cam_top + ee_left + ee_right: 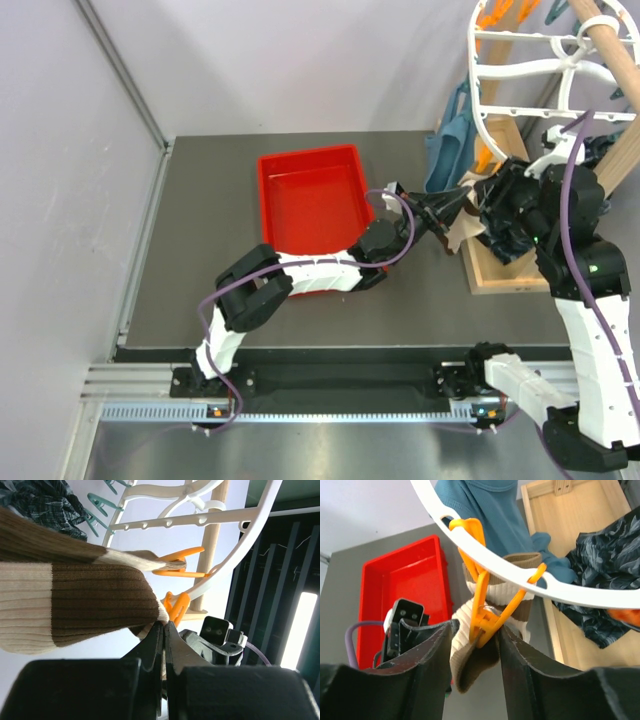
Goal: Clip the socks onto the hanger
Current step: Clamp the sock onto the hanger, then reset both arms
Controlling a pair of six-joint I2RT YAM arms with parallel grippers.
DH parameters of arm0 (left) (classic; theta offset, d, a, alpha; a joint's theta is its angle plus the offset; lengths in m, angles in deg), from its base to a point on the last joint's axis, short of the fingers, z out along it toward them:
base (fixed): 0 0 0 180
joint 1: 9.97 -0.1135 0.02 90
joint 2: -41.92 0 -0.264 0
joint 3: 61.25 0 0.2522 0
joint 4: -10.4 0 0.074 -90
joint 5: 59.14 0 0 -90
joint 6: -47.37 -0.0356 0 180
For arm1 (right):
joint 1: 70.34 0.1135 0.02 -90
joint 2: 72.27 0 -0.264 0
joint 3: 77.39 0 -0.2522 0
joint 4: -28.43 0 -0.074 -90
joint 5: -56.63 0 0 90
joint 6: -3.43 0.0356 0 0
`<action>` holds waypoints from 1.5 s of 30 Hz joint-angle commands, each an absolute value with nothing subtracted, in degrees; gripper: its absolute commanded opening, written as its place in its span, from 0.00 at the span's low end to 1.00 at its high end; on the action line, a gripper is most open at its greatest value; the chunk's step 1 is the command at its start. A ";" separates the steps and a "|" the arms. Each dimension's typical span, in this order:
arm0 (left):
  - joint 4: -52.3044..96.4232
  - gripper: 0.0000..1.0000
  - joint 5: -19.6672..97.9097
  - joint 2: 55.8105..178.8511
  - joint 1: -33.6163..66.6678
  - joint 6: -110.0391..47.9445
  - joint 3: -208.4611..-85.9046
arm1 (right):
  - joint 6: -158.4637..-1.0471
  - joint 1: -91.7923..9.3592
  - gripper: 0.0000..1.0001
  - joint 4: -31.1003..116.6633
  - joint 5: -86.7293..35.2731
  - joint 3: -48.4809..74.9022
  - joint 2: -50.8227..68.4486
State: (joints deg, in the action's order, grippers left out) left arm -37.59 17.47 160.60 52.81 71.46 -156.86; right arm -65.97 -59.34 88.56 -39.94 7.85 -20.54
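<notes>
Beige-brown sock (100,600): your left gripper (164,630) pinches it, jaws together, up at the hanger (251,537) rim.
Right gripper (477,628): jaws apart, flanking an orange peg (480,596) against the sock.
Behind: teal cloth (490,510), red tray (405,580).

Above the right hand (477,630), hanger (520,575) and orange peg (481,611) seemingly bar passage.

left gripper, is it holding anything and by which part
The left gripper is shut on a sock, pinching its lower edge where the dark brown patch meets the cream tip.
</notes>
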 commanded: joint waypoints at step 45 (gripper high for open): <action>43.01 0.80 2.13 87.59 45.94 9.49 -123.37 | -67.33 -15.06 1.00 84.76 -40.65 9.28 -10.38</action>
